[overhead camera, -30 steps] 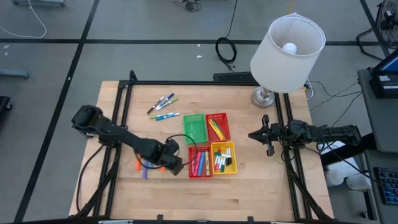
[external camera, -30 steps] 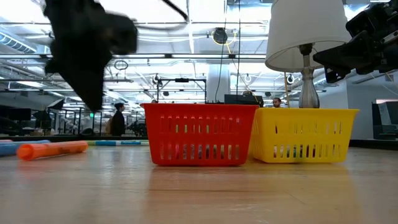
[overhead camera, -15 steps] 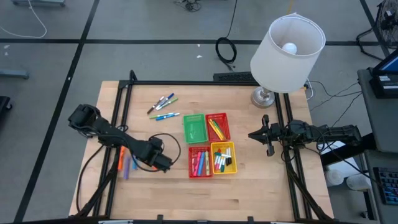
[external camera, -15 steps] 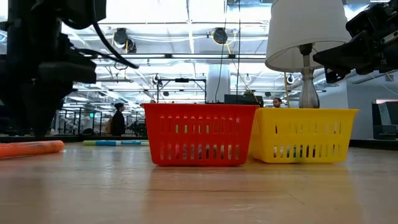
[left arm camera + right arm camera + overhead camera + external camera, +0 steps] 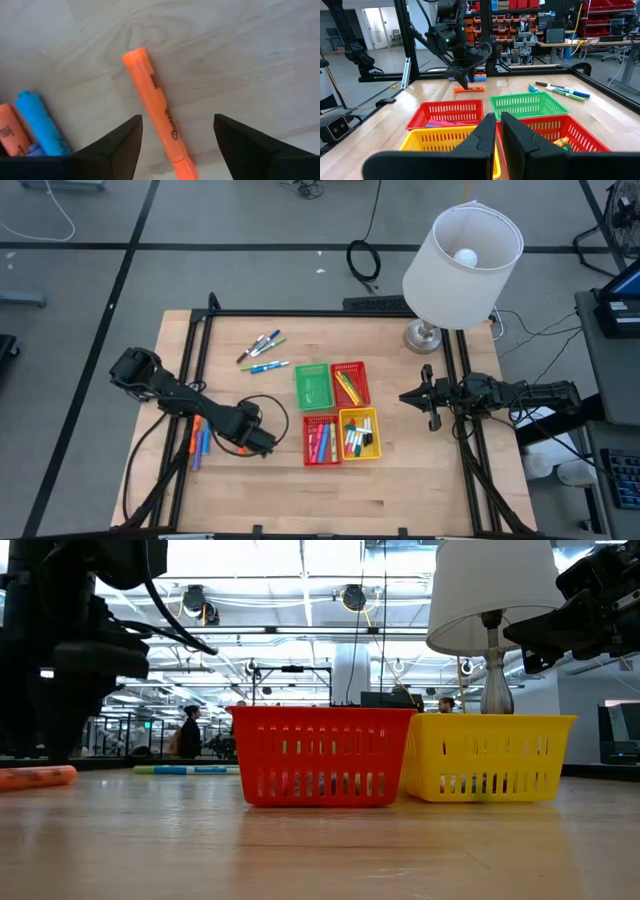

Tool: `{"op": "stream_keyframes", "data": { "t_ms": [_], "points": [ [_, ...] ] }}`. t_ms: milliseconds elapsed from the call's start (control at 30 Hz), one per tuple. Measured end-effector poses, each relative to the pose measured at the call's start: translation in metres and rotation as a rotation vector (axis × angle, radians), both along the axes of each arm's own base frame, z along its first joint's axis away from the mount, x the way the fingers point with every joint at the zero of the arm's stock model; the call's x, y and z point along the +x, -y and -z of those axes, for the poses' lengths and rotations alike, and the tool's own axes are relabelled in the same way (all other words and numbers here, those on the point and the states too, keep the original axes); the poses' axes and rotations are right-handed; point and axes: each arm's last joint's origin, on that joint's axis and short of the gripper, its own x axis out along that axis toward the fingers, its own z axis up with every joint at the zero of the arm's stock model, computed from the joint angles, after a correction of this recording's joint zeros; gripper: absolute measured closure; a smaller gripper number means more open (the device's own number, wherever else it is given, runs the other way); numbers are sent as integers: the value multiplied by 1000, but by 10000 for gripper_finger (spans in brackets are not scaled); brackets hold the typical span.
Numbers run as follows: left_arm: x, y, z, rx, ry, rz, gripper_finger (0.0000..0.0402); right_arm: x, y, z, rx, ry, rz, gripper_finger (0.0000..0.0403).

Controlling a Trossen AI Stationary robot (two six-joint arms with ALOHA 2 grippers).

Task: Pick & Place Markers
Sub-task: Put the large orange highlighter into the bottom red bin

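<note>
Four baskets (image 5: 341, 411) at centre, three partly filled; loose markers (image 5: 262, 351) upper left. Left pincer (image 5: 176, 137) released astride orange marker (image 5: 157, 107); right pincer (image 5: 497, 131) clenched, empty.

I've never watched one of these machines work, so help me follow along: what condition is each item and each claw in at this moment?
Left gripper: open, fingers either side of the orange marker.
Orange marker: lying flat on the table, not gripped.
Right gripper: shut, empty, hovering at the table's right edge.
Green basket: looks empty.
Yellow basket: holds markers.
Lamp: upright; bulb appears unlit.
</note>
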Motion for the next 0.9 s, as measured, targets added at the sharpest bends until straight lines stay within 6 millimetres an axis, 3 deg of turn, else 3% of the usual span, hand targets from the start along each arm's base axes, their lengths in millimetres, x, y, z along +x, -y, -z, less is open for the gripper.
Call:
{"op": "stream_keyframes", "data": {
  "t_ms": [167, 467, 900],
  "points": [
    [-4, -1, 7, -15, -7, -25, 147, 0, 0, 0, 0, 0, 0, 385],
    [-15, -5, 41, -107, 82, -19, 147, 0, 0, 0, 0, 0, 0, 385],
    [-16, -5, 35, -122, 145, -28, 147, 0, 0, 0, 0, 0, 0, 385]
  ]
}}
